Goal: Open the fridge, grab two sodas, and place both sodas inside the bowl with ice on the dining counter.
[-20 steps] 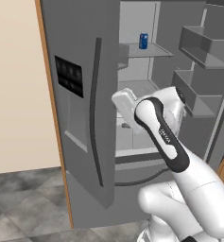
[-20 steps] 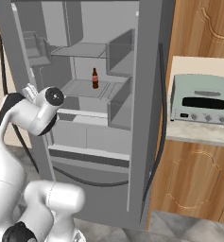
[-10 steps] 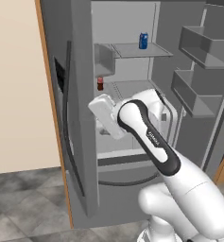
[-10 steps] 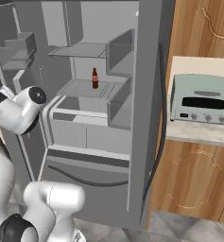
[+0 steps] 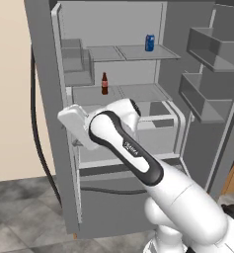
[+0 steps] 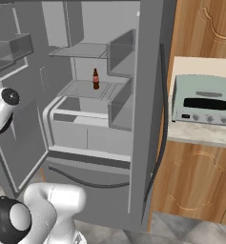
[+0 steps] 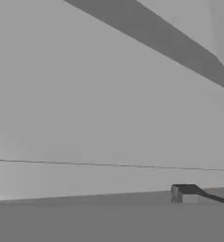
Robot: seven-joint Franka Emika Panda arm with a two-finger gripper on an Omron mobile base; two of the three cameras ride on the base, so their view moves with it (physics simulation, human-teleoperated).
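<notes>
The fridge (image 5: 118, 74) stands open, blue can (image 5: 149, 43) shelved above the brown bottle (image 5: 104, 84).

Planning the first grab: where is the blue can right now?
In the left base view, the can stands on the top shelf of the open fridge, toward its right side, one shelf above the bottle.

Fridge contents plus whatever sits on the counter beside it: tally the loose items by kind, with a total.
Cans: 1, the blue can on the upper shelf of the fridge.
Bottles: 1, the brown bottle on the shelf below.
Toaster ovens: 1, the pale green toaster oven on the counter next to the fridge.
Total: 3
</notes>
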